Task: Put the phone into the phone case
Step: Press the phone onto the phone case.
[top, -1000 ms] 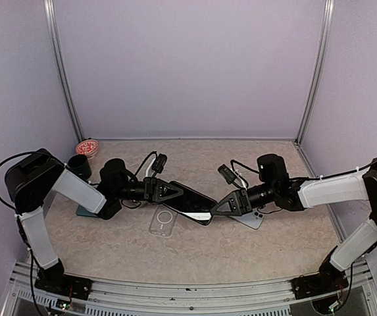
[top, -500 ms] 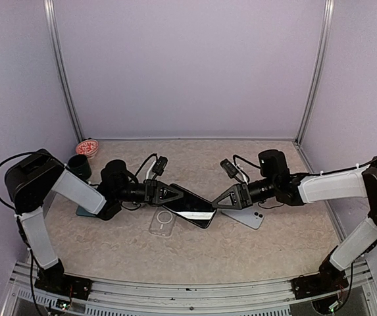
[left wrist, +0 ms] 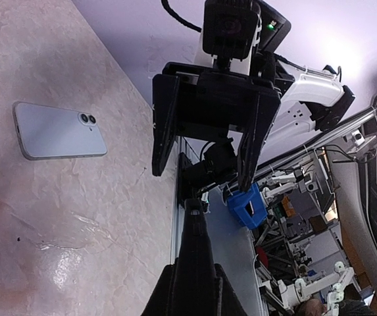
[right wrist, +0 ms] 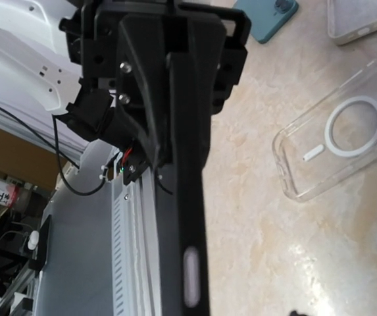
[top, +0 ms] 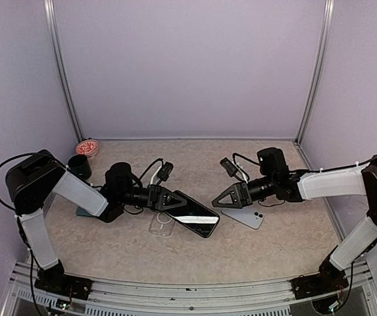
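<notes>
My left gripper (top: pixel 174 201) is shut on one end of the black phone (top: pixel 195 216), which sticks out to the right, tilted, well above the table. In the left wrist view the phone (left wrist: pixel 195 253) shows edge-on between my fingers. The clear phone case (top: pixel 158 226) with a white ring lies flat on the table, its right part under the phone; it also shows as the phone case (right wrist: pixel 336 148) in the right wrist view. My right gripper (top: pixel 216 203) is open and empty, a short way right of the phone's free end, its jaws wide apart.
A pale lavender phone (top: pixel 244 216) lies face down under the right arm. A teal phone (top: pixel 81 211) lies by the left arm. A black cup (top: pixel 78 165) and a red-and-white dish (top: pixel 87 147) stand at the back left. A second clear case (right wrist: pixel 362 20) lies beyond.
My right gripper has opened, let go of the phone and drawn back to the right. The left gripper has carried the phone slightly nearer and lower, over the clear case.
</notes>
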Controlling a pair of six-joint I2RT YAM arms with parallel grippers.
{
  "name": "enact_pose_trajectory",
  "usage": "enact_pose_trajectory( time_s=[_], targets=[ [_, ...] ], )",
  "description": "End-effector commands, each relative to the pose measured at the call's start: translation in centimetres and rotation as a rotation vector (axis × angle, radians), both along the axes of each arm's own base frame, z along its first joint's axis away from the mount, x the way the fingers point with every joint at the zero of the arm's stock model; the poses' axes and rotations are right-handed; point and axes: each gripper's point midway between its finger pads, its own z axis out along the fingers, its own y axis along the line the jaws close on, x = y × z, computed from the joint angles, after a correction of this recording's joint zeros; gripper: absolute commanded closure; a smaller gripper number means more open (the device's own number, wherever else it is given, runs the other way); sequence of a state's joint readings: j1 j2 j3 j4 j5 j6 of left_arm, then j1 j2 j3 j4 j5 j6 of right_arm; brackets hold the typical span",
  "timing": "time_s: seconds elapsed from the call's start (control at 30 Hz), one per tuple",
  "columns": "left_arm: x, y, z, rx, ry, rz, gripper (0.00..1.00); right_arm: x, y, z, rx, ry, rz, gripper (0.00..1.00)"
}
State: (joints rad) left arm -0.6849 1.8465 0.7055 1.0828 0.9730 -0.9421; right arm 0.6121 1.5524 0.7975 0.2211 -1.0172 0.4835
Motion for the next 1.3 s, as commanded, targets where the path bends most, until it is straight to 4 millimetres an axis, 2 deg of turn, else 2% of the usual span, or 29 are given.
enact_pose_trajectory(
  time_s=[0.0, 0.37, 0.63, 1.0, 1.17, 1.23, 1.27],
  targets=[
    [-0.6, -1.1, 1.6, -0.027, -0.076, -0.053, 1.0, -0.7, 0.6, 0.5, 0.022, -0.006, 0.063, 0.37],
    [-0.6, -2.3, 1.3, 0.018, -0.108, -0.068, 1.0, -3.3, 2.6, -0.5, 0.008, 0.002, 0.174, 0.44],
    [-0.6, -2.6, 1.0, 0.04, -0.122, -0.068, 1.0, -4.3, 3.2, -1.5, 0.005, 0.027, 0.219, 0.6],
    [-0.5, -3.0, 1.2, 0.061, -0.154, -0.071, 1.0, -4.7, 3.6, -2.3, -0.004, 0.049, 0.24, 0.79],
    [-0.4, -3.1, 1.2, 0.069, -0.166, -0.064, 1.0, -4.6, 3.7, -2.4, -0.001, 0.052, 0.242, 0.98],
    [-0.4, -3.0, 1.3, 0.067, -0.166, -0.063, 1.0, -4.6, 3.7, -2.4, 0.0, 0.054, 0.242, 1.0],
    [-0.3, -3.0, 1.4, 0.065, -0.169, -0.06, 0.96, -4.6, 3.8, -2.4, 0.001, 0.055, 0.243, 1.0]
  ],
)
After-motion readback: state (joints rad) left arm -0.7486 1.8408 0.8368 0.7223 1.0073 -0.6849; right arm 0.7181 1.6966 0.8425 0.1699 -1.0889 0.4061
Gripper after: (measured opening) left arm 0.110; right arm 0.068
